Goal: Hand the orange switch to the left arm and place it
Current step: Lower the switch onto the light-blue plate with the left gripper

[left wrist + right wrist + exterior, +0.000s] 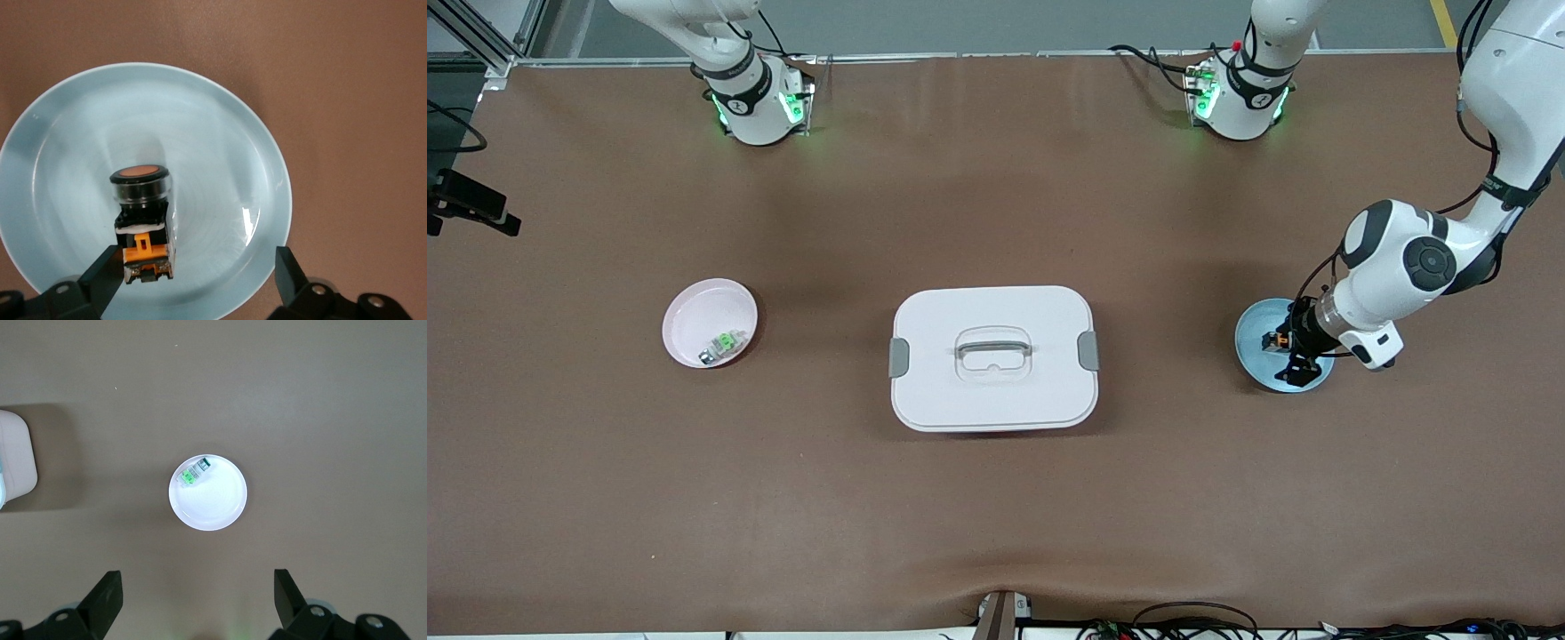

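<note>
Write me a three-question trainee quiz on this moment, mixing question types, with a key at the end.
1. True or false: the left gripper is shut on the orange switch.
2. What lies in the pink plate? A) the orange switch B) a green-and-silver switch C) nothing
3. What stands on the table between the pink plate and the blue plate?

Key
1. False: its fingers are open, one on each side of the switch, which rests in the blue plate.
2. B.
3. The white box, lid on. The right gripper, open, waits high over the pink plate.
</note>
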`<state>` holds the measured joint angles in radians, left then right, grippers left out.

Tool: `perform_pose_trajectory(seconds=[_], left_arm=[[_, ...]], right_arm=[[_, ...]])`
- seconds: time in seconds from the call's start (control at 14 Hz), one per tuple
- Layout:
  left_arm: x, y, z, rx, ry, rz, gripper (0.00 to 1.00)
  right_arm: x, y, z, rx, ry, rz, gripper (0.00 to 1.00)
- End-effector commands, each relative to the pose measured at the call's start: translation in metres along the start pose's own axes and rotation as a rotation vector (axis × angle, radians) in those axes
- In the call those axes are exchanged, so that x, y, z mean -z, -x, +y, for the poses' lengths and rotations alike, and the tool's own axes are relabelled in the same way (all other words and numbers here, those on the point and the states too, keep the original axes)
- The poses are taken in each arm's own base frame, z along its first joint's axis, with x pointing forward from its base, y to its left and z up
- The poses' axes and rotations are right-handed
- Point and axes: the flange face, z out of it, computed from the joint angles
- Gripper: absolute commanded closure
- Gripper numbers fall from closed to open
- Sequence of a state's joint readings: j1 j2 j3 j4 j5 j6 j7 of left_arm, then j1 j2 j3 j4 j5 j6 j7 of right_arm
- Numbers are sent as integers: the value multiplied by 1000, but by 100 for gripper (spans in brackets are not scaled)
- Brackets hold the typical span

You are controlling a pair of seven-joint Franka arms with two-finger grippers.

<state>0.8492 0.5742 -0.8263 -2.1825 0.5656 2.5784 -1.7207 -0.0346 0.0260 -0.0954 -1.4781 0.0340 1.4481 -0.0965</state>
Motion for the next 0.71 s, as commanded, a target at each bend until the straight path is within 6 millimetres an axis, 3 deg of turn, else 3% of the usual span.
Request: perform_pose_trajectory(seconds=[0.0,0.14,0.64], left_arm=[[0,-1,7,9,7,4,0],[2,14,14,-13,2,10,0],[40,13,12,-58,22,52,0]], right_arm=[[3,5,-6,10,-5,9,0],[3,5,-7,11,-5,10,0],[4,5,-6,10,-4,13,0]])
